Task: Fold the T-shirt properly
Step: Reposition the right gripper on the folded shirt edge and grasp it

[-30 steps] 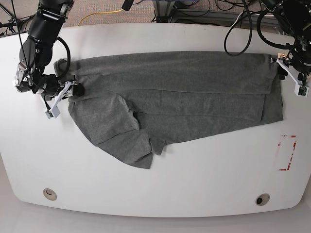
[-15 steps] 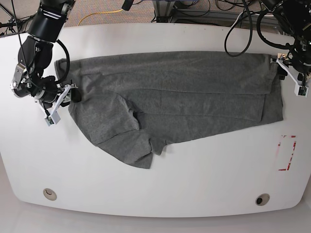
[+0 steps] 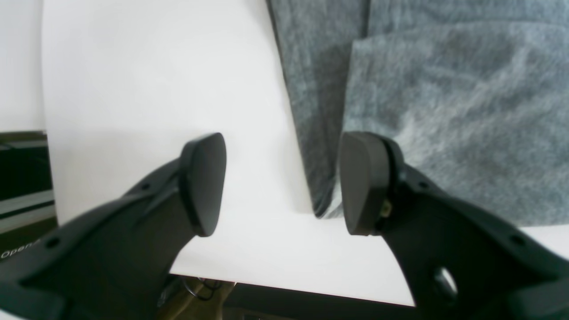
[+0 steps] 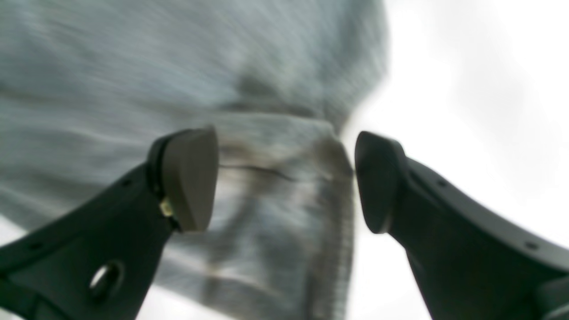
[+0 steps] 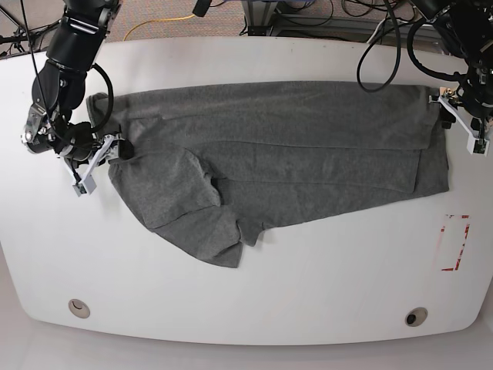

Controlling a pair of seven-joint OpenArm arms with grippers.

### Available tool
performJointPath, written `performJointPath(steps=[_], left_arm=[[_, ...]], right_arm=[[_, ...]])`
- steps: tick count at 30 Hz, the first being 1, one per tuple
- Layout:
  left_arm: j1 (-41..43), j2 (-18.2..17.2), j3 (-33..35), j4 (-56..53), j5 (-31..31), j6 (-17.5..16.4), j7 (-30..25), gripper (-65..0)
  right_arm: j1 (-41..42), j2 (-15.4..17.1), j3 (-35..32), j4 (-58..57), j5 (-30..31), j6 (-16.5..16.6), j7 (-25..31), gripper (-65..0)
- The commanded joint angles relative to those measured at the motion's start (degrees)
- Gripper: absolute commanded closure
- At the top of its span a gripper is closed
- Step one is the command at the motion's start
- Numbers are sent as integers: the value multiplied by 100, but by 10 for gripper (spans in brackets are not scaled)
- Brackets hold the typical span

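1. The T-shirt [image 5: 277, 154] lay spread across the middle of the white surface [image 5: 323, 293], folded lengthwise, its long axis running from 9 to 3 o'clock in the base view.
2. A sleeve [image 5: 192, 216] stuck out from the shirt toward 7 o'clock, wrinkled and lying flat on the surface.
3. The right gripper [image 5: 98, 158] sat at the shirt's 9 o'clock end, just beside the cloth edge.
4. In the right wrist view, the right gripper [image 4: 284, 182] had its jaws wide apart, straddling a hemmed edge of the T-shirt [image 4: 275, 213]. The picture was blurred, and nothing was pinched between the pads.
5. The left gripper [image 5: 461, 119] hung at the shirt's 3 o'clock end, by the far corner of the folded layer.
6. In the left wrist view, the left gripper [image 3: 282, 184] stood partly open and held nothing. One finger [image 3: 202, 182] was over bare surface [image 3: 155, 89]; the other was over the T-shirt [image 3: 444, 111], with the cloth's corner between them.
7. That view showed two layers of cloth, the upper one's edge set back from the lower.
8. A red-and-white marking [image 5: 453, 242] lay on the surface at about 4 o'clock, apart from the shirt.
9. Two round fittings [image 5: 416, 316] sat in the surface near its 6 o'clock edge.
10. Cables [image 5: 377, 46] hung beyond the 12 o'clock edge.
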Motion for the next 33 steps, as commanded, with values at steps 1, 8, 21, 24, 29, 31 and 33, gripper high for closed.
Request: performJointPath(steps=[1,8,21,24,29,31,33], left_arm=[[-40,-112,-19,80,-52,-3,-60,-372],[-40,-86,-19,80,-43,-3,-60,-372],[-40,-86,-19,80,-43,-3,-60,-372],[-40,-86,-19,80,-43,-3,-60,-372],[-40,-86,-19,80,-34,-3,-60,-372],[-40,-86,-19,80,-34,-3,-60,-372],[-40,-86,-19,80,-34,-3,-60,-372]], right_arm=[[150,133,20,-39,-115,8,276,-461],[150,107,20,-57,-168,8,12,-453],[-96,36,29,655,641,8,-392,-453],[-96,28,29,629,676,8,-401,-453],[-105,28,29,620,975,8,-454,-452],[-105,28,29,620,1089,8,-550,-452],[-105,28,29,620,1177,8,-585,-452]])
